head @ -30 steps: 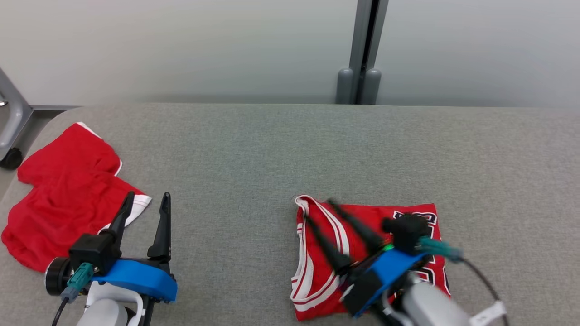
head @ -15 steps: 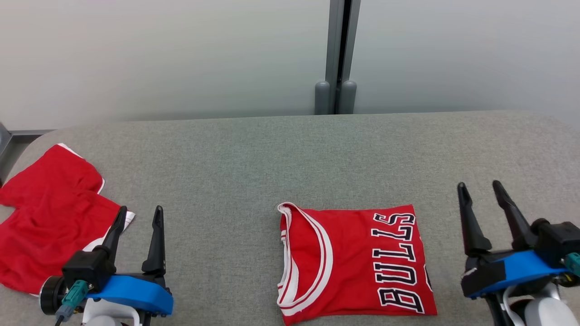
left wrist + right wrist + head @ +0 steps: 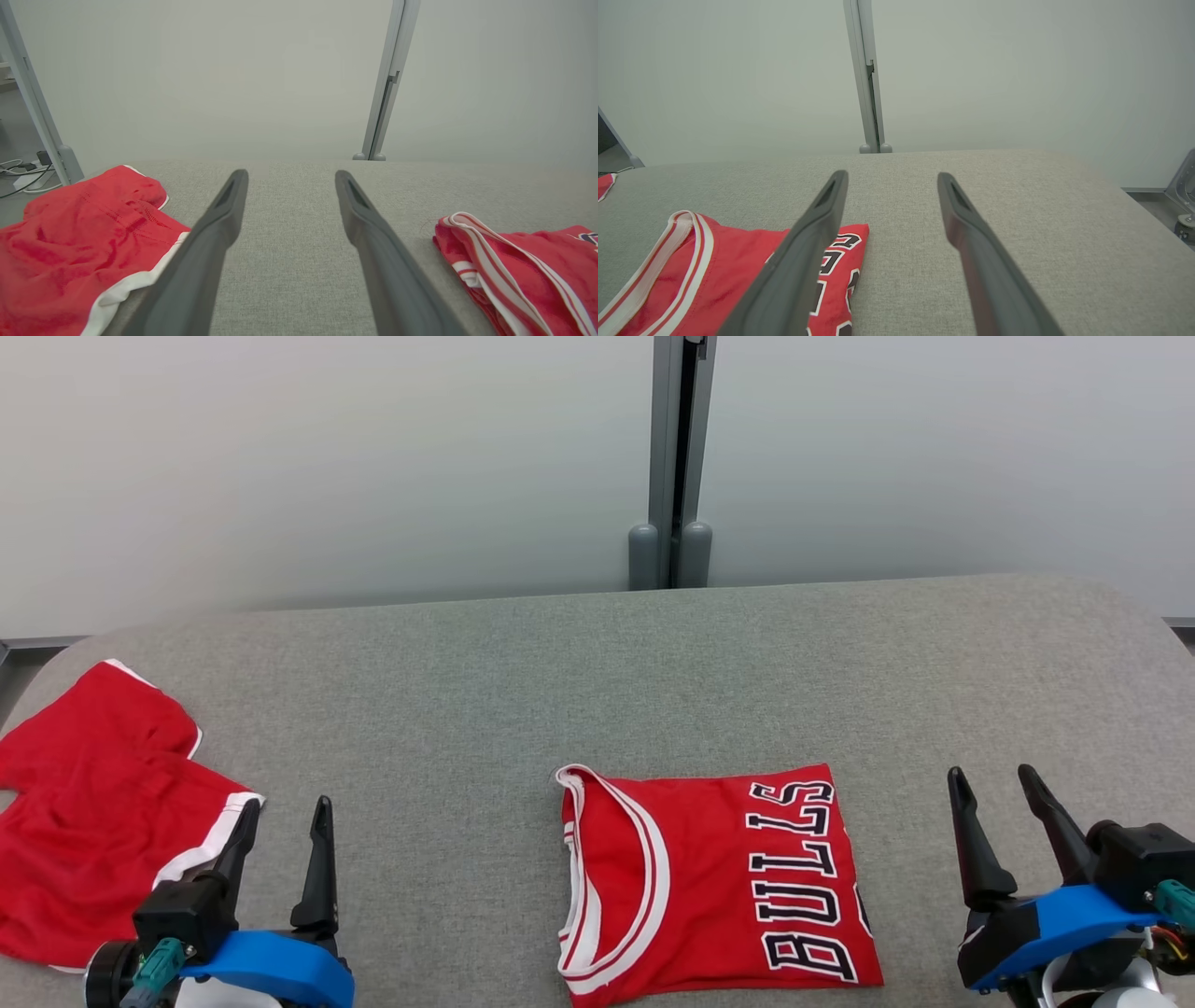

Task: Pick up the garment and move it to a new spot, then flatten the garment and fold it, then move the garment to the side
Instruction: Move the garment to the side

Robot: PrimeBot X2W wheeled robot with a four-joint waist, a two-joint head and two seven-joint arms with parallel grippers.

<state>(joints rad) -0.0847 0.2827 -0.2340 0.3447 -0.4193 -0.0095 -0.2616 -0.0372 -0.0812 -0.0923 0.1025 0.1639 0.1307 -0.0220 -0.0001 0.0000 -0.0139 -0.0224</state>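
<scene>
The garment, a red jersey with white trim and black "BULLS" lettering, lies folded into a flat rectangle at the front middle of the grey table. My left gripper stands open well to its left, nothing between its fingers. My right gripper stands open to the jersey's right, apart from it. In the left wrist view the open left gripper points over bare table, with the jersey off to the right. In the right wrist view the open right gripper has the jersey at its left.
Red shorts with white trim lie crumpled at the table's left end, beside my left gripper, and also in the left wrist view. A grey post stands against the pale wall behind the table.
My right gripper has lifted off the jersey and swung to the right, leaving it folded on the table. The head camera has shifted. The left gripper has stayed put.
</scene>
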